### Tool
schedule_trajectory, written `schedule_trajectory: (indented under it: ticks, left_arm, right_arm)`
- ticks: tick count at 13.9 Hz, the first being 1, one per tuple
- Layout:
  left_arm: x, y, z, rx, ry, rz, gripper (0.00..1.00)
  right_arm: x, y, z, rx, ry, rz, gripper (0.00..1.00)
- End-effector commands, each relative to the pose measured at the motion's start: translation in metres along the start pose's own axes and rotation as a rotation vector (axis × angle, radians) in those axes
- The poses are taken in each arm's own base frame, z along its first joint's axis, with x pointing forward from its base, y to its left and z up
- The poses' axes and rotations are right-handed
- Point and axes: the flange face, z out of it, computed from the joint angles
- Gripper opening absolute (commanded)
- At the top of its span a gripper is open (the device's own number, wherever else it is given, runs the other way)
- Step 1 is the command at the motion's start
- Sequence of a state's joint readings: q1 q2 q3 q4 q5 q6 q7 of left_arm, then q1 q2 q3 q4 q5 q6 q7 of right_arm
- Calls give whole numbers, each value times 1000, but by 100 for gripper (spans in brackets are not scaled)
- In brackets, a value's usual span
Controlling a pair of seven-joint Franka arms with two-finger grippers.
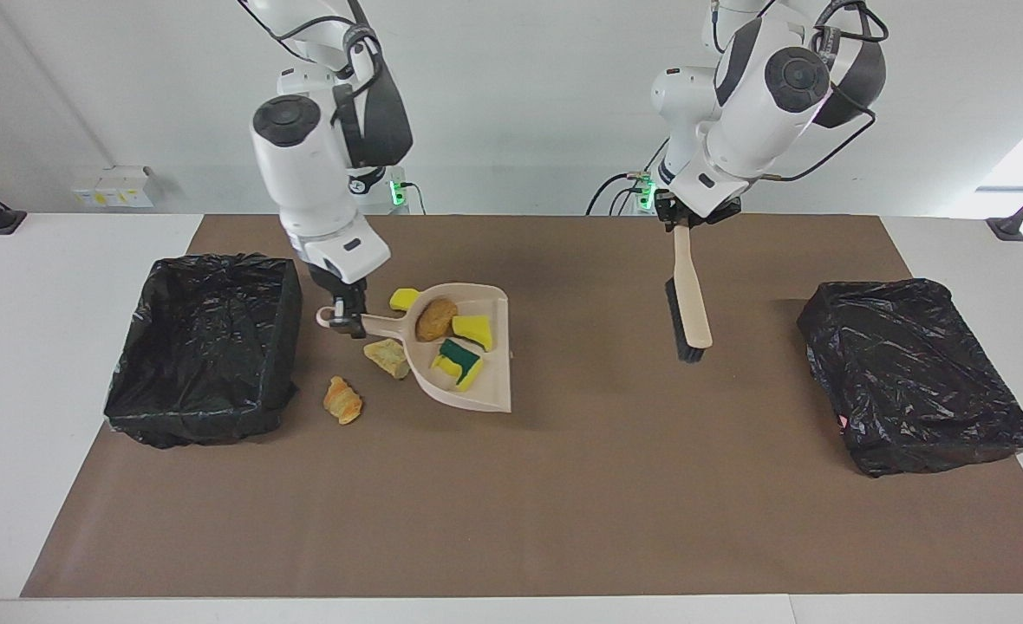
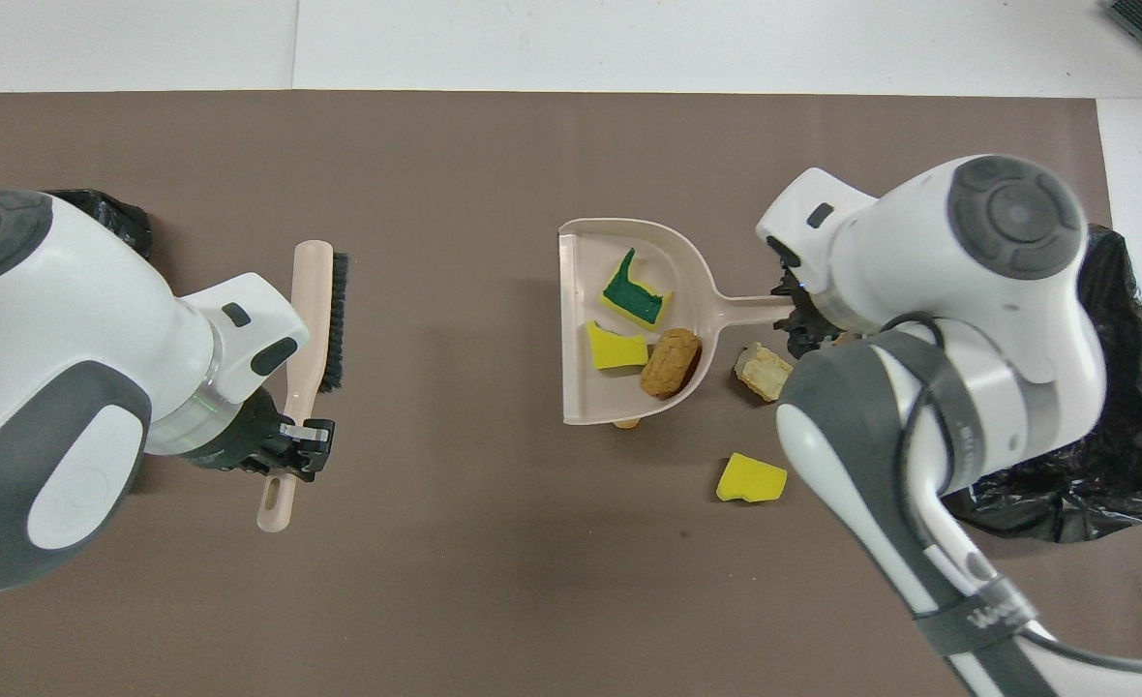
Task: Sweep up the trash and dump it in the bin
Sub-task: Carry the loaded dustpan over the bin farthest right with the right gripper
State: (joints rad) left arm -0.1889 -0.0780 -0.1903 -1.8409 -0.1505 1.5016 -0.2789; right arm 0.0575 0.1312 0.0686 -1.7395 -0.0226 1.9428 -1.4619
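Dustpan hangs in the air from my right gripper, which pinches its handle above the loose scraps near the open bin at the right arm's end. In the pan I see three pieces: a brown lump, a yellow sponge and a green-topped sponge. On the mat lie a yellow sponge, a tan lump and an orange lump. My left gripper is clamped on the brush, held aloft with bristles down, toward the second bin.
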Motion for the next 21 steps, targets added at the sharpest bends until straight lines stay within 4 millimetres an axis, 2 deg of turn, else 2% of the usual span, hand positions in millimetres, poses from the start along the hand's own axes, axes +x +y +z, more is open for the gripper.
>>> schedule_trajectory:
  ticks: [1, 3, 5, 7, 8, 9, 11, 13, 15, 17, 18, 20, 21]
  left_arm:
    - [-34, 40, 11, 1, 77, -78, 0]
    - [-66, 70, 29, 2, 120, -87, 0]
    - [-87, 105, 63, 34, 98, -86, 0]
    - [-92, 118, 88, 23, 110, -98, 0]
    - [-97, 128, 98, -12, 83, -91, 0]
    - [-95, 137, 113, -39, 60, -99, 0]
    - [-106, 176, 159, -27, 52, -96, 0]
    - [-115, 191, 176, -47, 87, -123, 0]
    - [-122, 199, 200, -17, 59, -100, 0]
    - [-129, 205, 219, 9, 36, -93, 0]
    - [-129, 204, 222, 13, 34, -96, 0]
    - [-129, 204, 222, 7, 39, -125, 0]
    - [-129, 202, 225, 4, 42, -139, 0]
  right_arm:
    - [-70, 1, -12, 1, 14, -17, 0]
    - [-127, -2, -17, -9, 6, -5, 0]
    - [-177, -8, -24, -9, -17, -14, 0]
    - [-226, -18, -33, -19, -33, -43, 0]
    - [-243, -24, -36, -15, -60, -58, 0]
    - [-263, -31, -41, -5, -105, -63, 0]
    - [-300, -47, -52, 10, -188, -70, 0]
    - [-313, -55, -55, 56, -289, -118, 0]
    - [-316, -58, -57, 84, -392, -89, 0]
    - [-310, -62, -57, 120, -527, -50, 0]
    - [-307, -66, -55, 127, -566, -29, 0]
    - [-287, -60, -57, 154, -617, -65, 0]
    - [-286, -62, -60, 179, -644, -69, 0]
